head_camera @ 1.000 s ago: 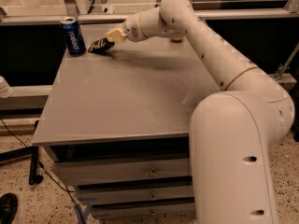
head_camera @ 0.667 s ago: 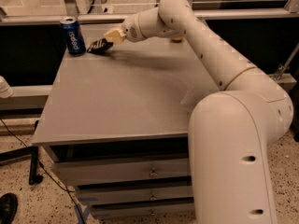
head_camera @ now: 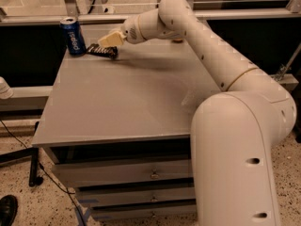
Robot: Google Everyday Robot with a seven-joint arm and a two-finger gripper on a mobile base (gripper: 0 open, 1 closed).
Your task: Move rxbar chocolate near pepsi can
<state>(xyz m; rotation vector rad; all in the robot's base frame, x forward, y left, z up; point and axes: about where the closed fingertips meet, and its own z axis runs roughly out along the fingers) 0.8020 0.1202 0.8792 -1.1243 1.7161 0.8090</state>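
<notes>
The pepsi can stands upright at the far left corner of the grey table. The rxbar chocolate, a flat black wrapper, lies low on the tabletop just right of the can, about a finger's width from it. My gripper reaches in from the right and sits directly over the bar's right end, a little above it. The arm stretches across the back of the table.
A small orange object peeks out behind the arm at the table's back edge. A rail and glass panel run behind the table. Drawers sit under the tabletop. A stand leg and cables lie on the floor at left.
The gripper has opened and the bar has settled onto the tabletop, staying beside the can. The can has not moved.
</notes>
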